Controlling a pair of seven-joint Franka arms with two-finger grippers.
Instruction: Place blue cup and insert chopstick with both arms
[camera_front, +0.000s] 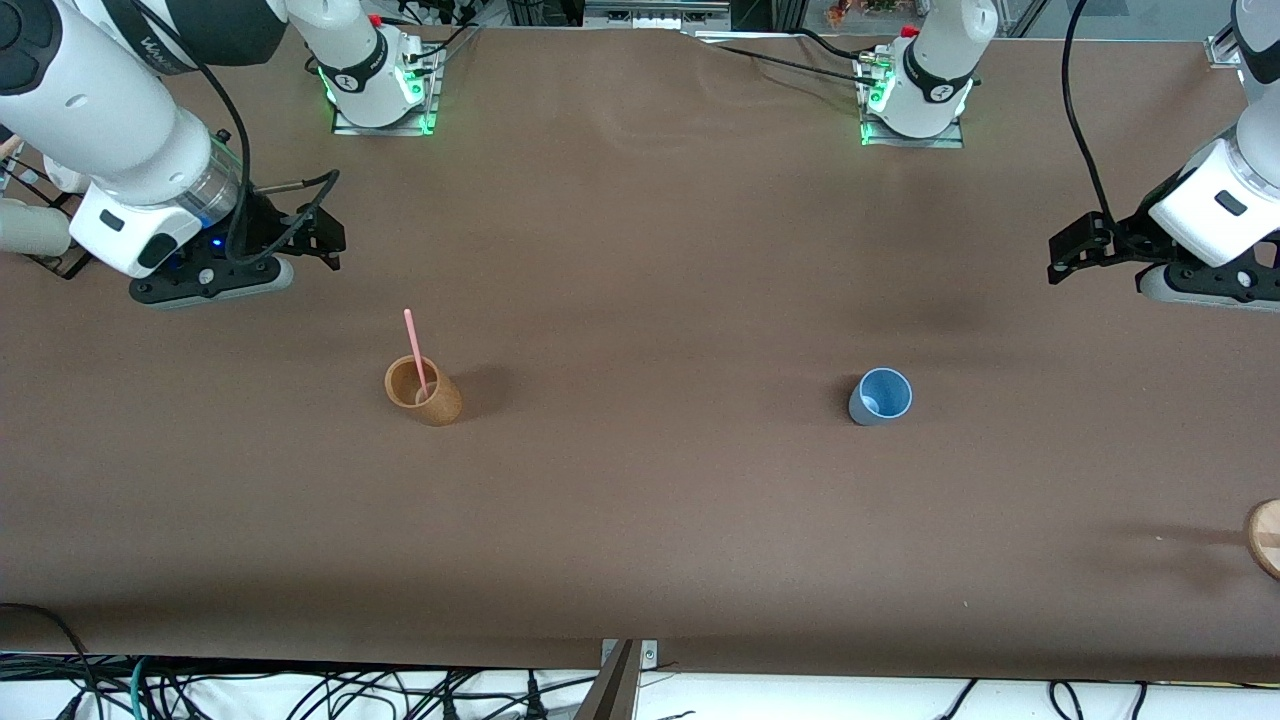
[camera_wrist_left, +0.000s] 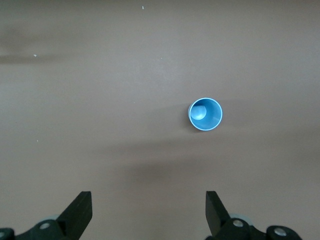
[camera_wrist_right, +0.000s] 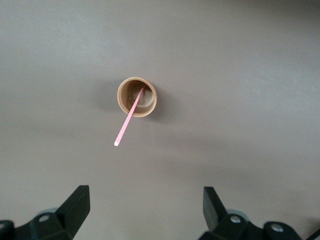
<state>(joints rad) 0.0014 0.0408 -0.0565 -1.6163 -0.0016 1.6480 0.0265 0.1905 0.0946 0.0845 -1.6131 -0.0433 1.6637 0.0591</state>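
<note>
- You have bare table all around the blue cup (camera_front: 881, 397); nothing touches it.
- The tan cup (camera_front: 424, 391) stands well apart from the blue cup, toward the right arm's end, the chopstick (camera_front: 415, 352) leaning out above its rim.
- Both grippers, left gripper (camera_wrist_left: 149, 212) and right gripper (camera_wrist_right: 146, 210), hang spread wide over bare table.
- A wooden disc (camera_front: 1266, 536) sits at the table edge, nearer the front camera than the blue cup.

We can read only partial white lettering, seemingly "WA", on the dark band of the right arm (camera_front: 150, 50); nothing else bears legible text.
</note>
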